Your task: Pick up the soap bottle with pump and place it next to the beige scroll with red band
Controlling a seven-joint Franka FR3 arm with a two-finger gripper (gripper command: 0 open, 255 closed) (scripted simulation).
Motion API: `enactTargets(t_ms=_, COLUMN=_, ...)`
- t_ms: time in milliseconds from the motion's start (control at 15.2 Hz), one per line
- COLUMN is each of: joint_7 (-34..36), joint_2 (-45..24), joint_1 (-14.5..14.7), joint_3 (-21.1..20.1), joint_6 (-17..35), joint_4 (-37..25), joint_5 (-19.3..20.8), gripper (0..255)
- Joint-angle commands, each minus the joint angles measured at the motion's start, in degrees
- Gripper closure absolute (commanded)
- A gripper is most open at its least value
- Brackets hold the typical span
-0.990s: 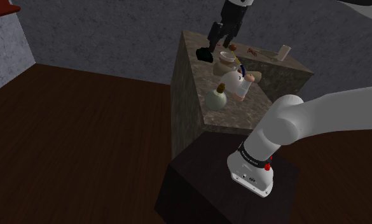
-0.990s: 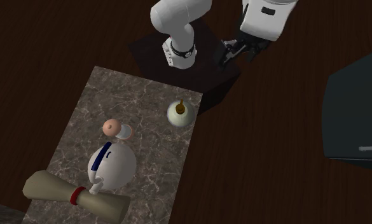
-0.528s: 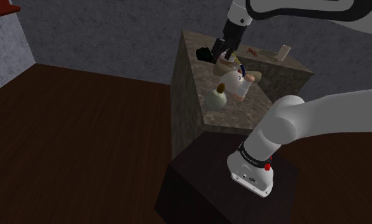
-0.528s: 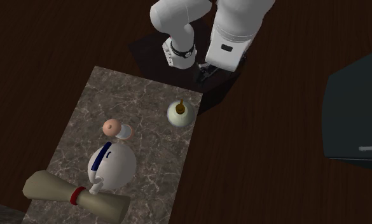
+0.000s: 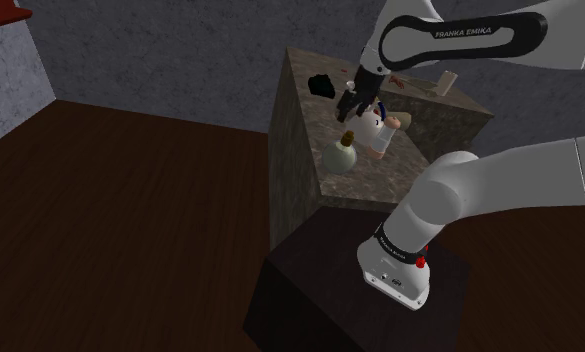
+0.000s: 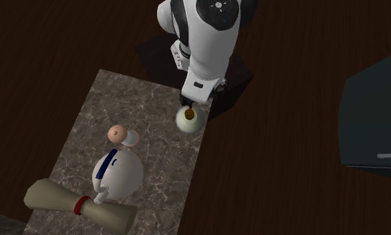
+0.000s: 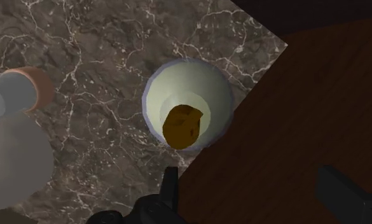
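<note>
Jaws spread, bottle not yet gripped

Jaws wide apart and empty: my gripper [image 7: 254, 207] hangs above the soap bottle [image 7: 187, 116]. The bottle stands upright at the corner of the stone table [image 6: 157, 167] nearest my stand [image 5: 320, 290], closer to one finger than midway between them. Nothing is lifted yet. Centring, descending, gripping and carrying it to the scroll [image 6: 80, 205] at the table's far end are left, I judge.

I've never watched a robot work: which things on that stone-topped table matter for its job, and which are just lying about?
For the job: soap bottle, pale with a brown pump; beige scroll with a red band; the open gripper above the bottle.
Just lying about: white round figure with a blue stripe; small pink-topped piece beside it.
</note>
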State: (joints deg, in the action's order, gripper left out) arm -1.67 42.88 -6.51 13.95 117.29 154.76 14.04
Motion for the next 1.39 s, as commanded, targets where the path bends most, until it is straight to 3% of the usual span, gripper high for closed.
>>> enactTargets(t_ms=0, joint_7=-1.7, joint_2=-2.3, joint_1=-1.1, joint_3=2.5, joint_6=3.4, joint_4=1.0, joint_5=1.1, gripper=0)
enactTargets(t_ms=264, joint_7=-4.9, joint_2=-7.1, joint_1=-3.0, joint_3=7.5, joint_6=10.3, joint_4=3.1, joint_5=3.0, gripper=0)
enactTargets(t_ms=726, joint_7=-4.9, joint_2=-11.8, joint_1=-2.9, joint_3=9.1, joint_6=17.6, joint_4=5.7, joint_5=3.9, gripper=0)
enactTargets(t_ms=1254, joint_7=-4.9, joint_2=-12.2, joint_1=-2.9, joint_3=9.2, joint_6=18.2, joint_4=5.9, joint_5=3.9, gripper=0)
enactTargets(t_ms=1320, joint_7=-4.9, joint_2=-12.2, joint_1=-2.9, joint_3=9.2, joint_6=18.2, joint_4=5.9, joint_5=3.9, gripper=255)
